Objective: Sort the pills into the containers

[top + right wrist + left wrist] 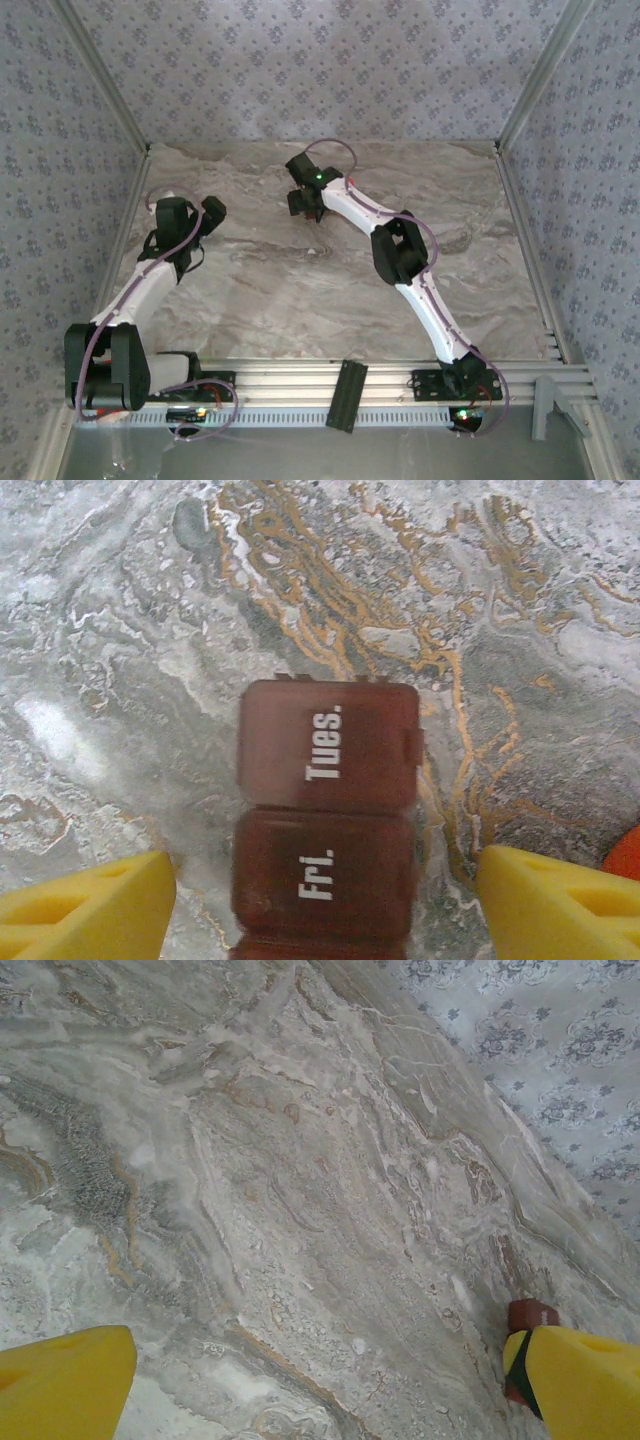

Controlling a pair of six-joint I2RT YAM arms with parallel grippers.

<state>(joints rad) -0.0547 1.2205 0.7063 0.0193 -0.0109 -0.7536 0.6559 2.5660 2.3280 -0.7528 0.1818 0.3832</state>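
left gripper (320,1385): closest to the arm bases, well off to the left of the dark reddish-brown plastic pill-box strip (325,780). Yellow fingers spread wide with bare marble between them. Probably parked out of the way so the other arm gets room.

odd bit: small reddish-brown lump (530,1315) well beyond one of those yellow fingers. It's the pill-box strip.

pills: hard to call. One tiny whitish speck (358,1345) on the stone ahead of the left gripper, well away from the pill-box strip. Could be a pill or just the marble pattern.

right gripper (326,885): further out, hanging over the near part of the pill-box strip. Open, gripping nothing, with one yellow finger on each side and a gap of table showing both ways.

"Fri." lid (320,875): squarely between those fingers, snapped shut, with a sliver of a third box nearer still.

orange thing (625,855): just right of the pill-box strip, past the right-hand finger. Cut off by the frame edge, so can't say what.

"Tues." lid (328,745): next box out, just beyond the fingertips, also shut.

grey-and-tan marbled tabletop (120,630): pill-box strip lying flat on it, running lengthwise away from the gripper.

why: guessing the straddle is a line-up to pinch the strip or work a lid, since nothing goes in while the lids are shut.
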